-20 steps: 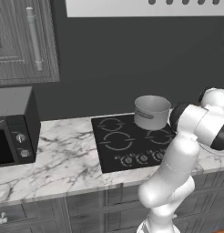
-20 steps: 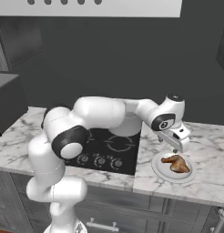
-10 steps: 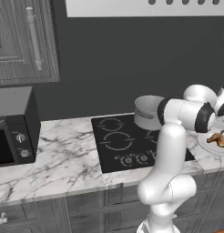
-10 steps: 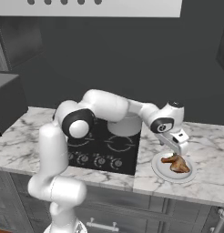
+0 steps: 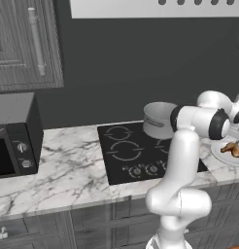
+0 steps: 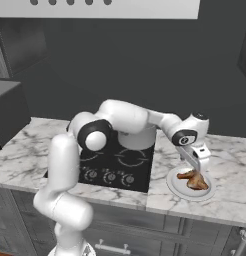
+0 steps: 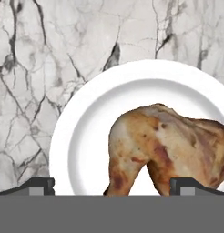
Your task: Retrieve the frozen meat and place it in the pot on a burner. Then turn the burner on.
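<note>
The frozen meat [image 7: 166, 148] [image 6: 193, 178] [image 5: 234, 149], a lumpy brown-orange piece, lies on a round white plate [image 7: 86, 136] [image 6: 179, 188] on the marble counter right of the cooktop. My gripper [image 7: 114, 184] [image 6: 197, 166] hangs straight above it, open, its two dark fingertips [image 7: 38, 184] standing wide on either side of the meat's near end and not touching it. The grey metal pot [image 5: 158, 119] [image 6: 139, 138] stands on the cooktop's back right burner, partly hidden behind my arm in the right base view.
The black cooktop [image 5: 136, 153] has its row of knobs [image 5: 143, 169] along the front edge. A microwave [image 5: 14, 133] stands at the counter's far left. Grey wall cabinets [image 5: 24, 44] hang above it, and a range hood [image 5: 155, 7] over the cooktop.
The arm has swung further right and the gripper has come down closer over the plate and the meat. Its jaws stayed open.
</note>
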Controlling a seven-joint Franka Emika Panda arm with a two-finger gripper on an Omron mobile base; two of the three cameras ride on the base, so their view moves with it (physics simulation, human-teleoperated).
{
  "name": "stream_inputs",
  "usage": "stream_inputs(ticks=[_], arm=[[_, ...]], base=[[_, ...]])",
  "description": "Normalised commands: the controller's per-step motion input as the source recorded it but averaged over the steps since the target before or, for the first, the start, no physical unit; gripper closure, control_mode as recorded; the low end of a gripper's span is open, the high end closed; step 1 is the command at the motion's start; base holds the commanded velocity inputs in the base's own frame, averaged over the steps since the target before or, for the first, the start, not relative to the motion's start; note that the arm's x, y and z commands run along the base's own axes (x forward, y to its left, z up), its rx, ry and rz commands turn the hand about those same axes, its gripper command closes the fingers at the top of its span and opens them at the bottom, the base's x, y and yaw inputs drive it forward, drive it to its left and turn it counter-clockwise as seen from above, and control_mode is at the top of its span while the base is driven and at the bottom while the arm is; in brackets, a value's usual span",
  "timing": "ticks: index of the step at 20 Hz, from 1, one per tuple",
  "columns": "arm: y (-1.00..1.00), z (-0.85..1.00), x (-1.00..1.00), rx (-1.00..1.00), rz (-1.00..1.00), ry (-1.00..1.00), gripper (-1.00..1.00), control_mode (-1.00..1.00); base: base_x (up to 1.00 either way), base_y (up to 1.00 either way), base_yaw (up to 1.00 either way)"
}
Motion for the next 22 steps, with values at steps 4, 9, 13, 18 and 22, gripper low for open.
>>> stream_inputs(ticks=[4,9,13,18,22], arm=[[0.0,-0.33,0.0,0.0,-0.16,0.01,-1.0,-1.0],[0.0,-0.34,-0.08,0.0,-0.17,0.01,-1.0,-1.0],[0.0,-0.24,0.0,0.01,-0.14,0.0,-1.0,-1.0],[0.0,-0.15,0.0,0.03,-0.11,0.02,-1.0,-1.0],[0.13,0.0,0.0,0.0,-0.1,0.07,-1.0,-1.0]], base=[[0.0,0.0,0.0],[0.0,0.0,0.0],[0.0,0.0,0.0],[0.0,0.0,0.0],[0.0,0.0,0.0]])
